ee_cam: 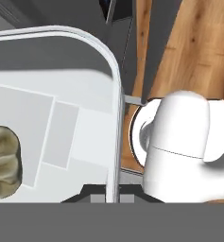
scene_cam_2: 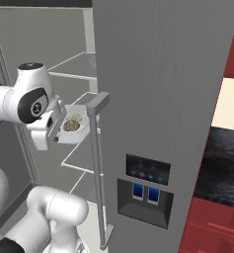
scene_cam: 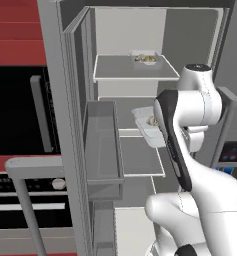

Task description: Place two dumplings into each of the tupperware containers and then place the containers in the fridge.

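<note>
Fridge: door open, with grey shelves and a door bin showing in the left base view; in the right base view its long bar handle stands upright just right of the arm.
Top tray: rests on the upper shelf, toward its back right, with dumplings inside.
Held tray: in the air at the middle shelf's height, in the fridge opening, roughly level.
Held tray's dumplings: two, side by side inside it; in the hand view one lies at the left edge.
Tool: clenched on the held tray's rim, fingertips either side of the wall at its near edge.
Oven: black, left of the fridge.
Floor: wood, seen below the tray in the hand view.
</note>
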Tool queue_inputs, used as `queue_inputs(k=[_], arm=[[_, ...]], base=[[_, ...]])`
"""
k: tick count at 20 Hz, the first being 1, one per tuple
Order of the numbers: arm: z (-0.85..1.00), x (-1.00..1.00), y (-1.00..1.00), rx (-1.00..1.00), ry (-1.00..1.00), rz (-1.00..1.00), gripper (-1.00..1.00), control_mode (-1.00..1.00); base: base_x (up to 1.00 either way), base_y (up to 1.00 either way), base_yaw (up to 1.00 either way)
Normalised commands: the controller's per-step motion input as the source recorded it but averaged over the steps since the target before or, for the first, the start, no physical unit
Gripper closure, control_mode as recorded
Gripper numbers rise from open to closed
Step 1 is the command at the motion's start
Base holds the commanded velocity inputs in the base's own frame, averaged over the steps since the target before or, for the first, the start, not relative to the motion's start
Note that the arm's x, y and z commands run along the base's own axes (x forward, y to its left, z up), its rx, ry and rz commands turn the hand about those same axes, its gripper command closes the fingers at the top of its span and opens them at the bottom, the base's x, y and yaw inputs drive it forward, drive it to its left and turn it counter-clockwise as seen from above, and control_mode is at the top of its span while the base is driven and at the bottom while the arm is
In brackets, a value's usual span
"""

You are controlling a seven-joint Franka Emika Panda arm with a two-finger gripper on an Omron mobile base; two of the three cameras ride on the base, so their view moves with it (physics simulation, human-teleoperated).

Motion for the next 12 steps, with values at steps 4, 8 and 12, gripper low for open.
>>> queue_inputs(k=[4,8,12], arm=[[-0.38,0.68,0.01,0.09,-0.02,-0.03,1.00,-1.00],[-0.14,0.74,0.00,0.05,-0.10,-0.07,1.00,-1.00],[-0.14,0.86,0.01,0.00,-0.12,-0.07,1.00,-1.00]], base=[[0.00,0.00,0.00],[0.00,0.00,0.00],[0.00,0.00,0.00]])
